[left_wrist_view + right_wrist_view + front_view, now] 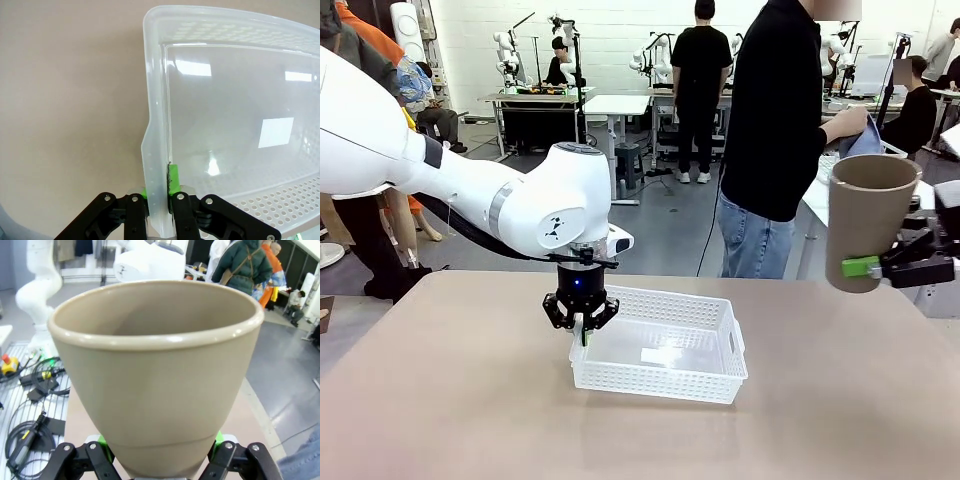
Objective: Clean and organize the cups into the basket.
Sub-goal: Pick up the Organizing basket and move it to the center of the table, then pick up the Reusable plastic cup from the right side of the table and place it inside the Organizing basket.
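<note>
We see left gripper point(582, 324) clenched on rim of shallow white mesh plastic basket point(665, 386), right gripper point(865, 268) grasping tall brown paper cup point(868, 215)

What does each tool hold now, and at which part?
The left tool pinches the rim wall of the white lattice plastic basket; the right tool holds the tall brown tapered cup near its base.

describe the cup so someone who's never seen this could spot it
Start at the tan table with the white mesh basket in its middle, then look to its right side, where the right arm comes in. The brown cup hangs in the air there, mouth up, clamped near its base between the fingers of the right gripper. It is the only tall, tapered brown thing off the table.
</note>
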`<state>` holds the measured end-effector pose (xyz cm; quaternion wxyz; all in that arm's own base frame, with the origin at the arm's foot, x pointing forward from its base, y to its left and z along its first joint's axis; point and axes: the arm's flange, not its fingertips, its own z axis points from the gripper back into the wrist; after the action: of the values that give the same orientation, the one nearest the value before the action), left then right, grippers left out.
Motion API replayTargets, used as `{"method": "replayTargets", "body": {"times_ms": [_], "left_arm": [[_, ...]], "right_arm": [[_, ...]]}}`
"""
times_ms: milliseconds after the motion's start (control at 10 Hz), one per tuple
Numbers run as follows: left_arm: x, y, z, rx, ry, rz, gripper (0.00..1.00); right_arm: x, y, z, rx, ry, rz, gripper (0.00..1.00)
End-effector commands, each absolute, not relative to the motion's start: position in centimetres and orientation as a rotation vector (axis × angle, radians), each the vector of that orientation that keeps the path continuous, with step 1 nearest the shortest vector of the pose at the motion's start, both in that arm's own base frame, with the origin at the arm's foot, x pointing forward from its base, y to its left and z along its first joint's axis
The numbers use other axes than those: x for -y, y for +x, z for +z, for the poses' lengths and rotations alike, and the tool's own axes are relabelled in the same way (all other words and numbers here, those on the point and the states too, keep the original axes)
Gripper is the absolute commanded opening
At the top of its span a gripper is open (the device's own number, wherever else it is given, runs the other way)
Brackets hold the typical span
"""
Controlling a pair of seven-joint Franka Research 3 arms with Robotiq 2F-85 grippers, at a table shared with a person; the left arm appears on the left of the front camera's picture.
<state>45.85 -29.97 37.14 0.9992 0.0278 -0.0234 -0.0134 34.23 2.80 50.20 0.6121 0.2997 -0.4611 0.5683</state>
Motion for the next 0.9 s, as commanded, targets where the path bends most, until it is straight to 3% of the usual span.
{"method": "replayTargets", "body": {"times_ms": [0, 400, 800], "left_arm": [[30.0, 45.8, 37.3, 0.051, 0.059, -0.022, 0.00], [30.0, 45.8, 37.3, 0.051, 0.059, -0.022, 0.00], [30.0, 45.8, 37.3, 0.051, 0.059, -0.022, 0.00]], "right_arm": [[-9.3, 34.2, 50.6, 0.878, 0.573, 1.423, 0.80], [-19.7, 37.5, 46.7, 0.504, 0.301, 1.509, 0.80], [-25.7, 38.7, 43.0, 0.326, 0.204, 1.571, 0.80]]}}
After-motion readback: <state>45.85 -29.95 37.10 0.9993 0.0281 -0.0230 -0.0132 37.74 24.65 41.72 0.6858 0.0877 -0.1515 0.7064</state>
